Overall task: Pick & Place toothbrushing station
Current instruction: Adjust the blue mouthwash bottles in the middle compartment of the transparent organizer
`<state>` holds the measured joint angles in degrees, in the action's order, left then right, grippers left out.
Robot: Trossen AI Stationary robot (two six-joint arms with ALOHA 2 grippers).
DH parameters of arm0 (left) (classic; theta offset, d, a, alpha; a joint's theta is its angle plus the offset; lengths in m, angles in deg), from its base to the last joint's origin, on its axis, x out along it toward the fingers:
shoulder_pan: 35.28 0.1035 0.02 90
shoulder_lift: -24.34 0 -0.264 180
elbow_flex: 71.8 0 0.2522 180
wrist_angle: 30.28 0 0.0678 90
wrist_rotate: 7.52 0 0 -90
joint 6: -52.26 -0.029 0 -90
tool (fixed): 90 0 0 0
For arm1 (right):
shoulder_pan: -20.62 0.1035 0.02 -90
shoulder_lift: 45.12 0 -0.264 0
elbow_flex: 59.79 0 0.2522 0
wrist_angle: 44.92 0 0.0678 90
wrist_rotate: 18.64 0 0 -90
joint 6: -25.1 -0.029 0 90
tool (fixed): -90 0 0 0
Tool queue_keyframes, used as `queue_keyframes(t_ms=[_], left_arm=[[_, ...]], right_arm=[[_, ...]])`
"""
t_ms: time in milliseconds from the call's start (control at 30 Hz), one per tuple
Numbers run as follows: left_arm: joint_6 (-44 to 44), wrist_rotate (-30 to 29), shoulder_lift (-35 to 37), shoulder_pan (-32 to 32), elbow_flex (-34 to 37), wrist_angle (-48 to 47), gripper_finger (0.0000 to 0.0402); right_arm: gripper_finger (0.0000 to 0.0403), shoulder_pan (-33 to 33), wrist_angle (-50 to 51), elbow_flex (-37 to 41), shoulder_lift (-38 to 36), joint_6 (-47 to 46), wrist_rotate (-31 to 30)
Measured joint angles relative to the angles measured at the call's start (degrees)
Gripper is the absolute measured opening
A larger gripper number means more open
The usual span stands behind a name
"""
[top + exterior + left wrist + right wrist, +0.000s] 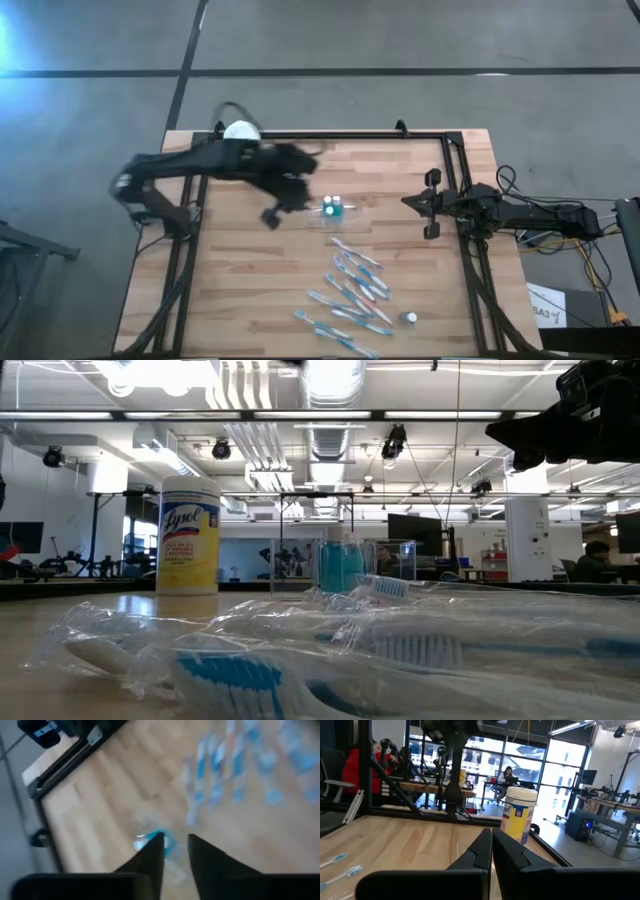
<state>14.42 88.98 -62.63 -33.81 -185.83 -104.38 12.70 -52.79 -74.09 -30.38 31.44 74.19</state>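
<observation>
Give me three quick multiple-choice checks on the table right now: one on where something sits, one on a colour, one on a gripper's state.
1. Where is the yellow canister?
A. at the table's far edge, behind the left arm
B. among the toothbrushes
C. under the right gripper

2. What colour are the toothbrushes?
A. red and black
B. blue and white
C. green

3. How does the right gripper stand?
A. wide open
B. shut on a toothbrush
C. shut, holding nothing

Answers: 1 A, the high view shows its white lid at the far edge; 2 B, the low view shows blue-and-white bristles; 3 C, the right wrist view shows the fingers together and empty.
</observation>
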Motion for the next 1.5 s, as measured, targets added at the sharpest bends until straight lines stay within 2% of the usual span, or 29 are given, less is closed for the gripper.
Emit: queue_keyframes(t_ms=[133, 300, 400, 533, 667, 833, 1067, 1333, 1500], left_arm=[[12.6, 1.5, 14.1, -3.4, 13.5, 4.8, 0.0012], [36.6, 1.2, 32.9, -9.2, 38.2, 24.4, 0.0008], [49.1, -2.5, 42.5, -13.2, 54.1, 41.5, 0.0004], [54.4, -10.8, 51.2, -18.1, 70.7, 57.6, 0.0004], [52.6, -19.3, 57.1, -21.0, 81.0, 64.4, 0.0003], [49.9, -24.1, 63.1, -21.1, 87.1, 65.3, 0.0002], [53.9, -31.2, 65.6, -20.9, 89.5, 62.0, 0.0001], [54.3, -31.7, 65.5, -20.9, 90.3, 60.5, 0.0012], [54.7, -31.7, 65.5, -20.9, 91.1, 60.5, 0.0017]], right_arm=[[0.0008, 0.0, 0.0, 0.0, 0.0, -1.2, 0.0], [0.0008, 0.0, 0.0, 0.0, 0.0, -4.5, 0.0], [0.0008, 0.0, -0.1, 0.0, 0.0, -6.6, -0.3], [0.0008, 0.0, -0.2, 0.0, 0.9, -12.4, -4.7], [0.0008, 0.0, 0.2, -0.5, 3.5, -14.3, -4.8], [0.0008, 0.0, 1.3, -3.8, 8.5, -15.0, -4.3], [0.0008, 0.0, 12.1, -14.8, 21.5, -14.3, -4.3], [0.0008, 0.0, 26.9, -31.6, 39.8, -11.2, -2.3], [0.0008, 0.0, 31.1, -42.0, 50.4, -5.0, -2.2]])
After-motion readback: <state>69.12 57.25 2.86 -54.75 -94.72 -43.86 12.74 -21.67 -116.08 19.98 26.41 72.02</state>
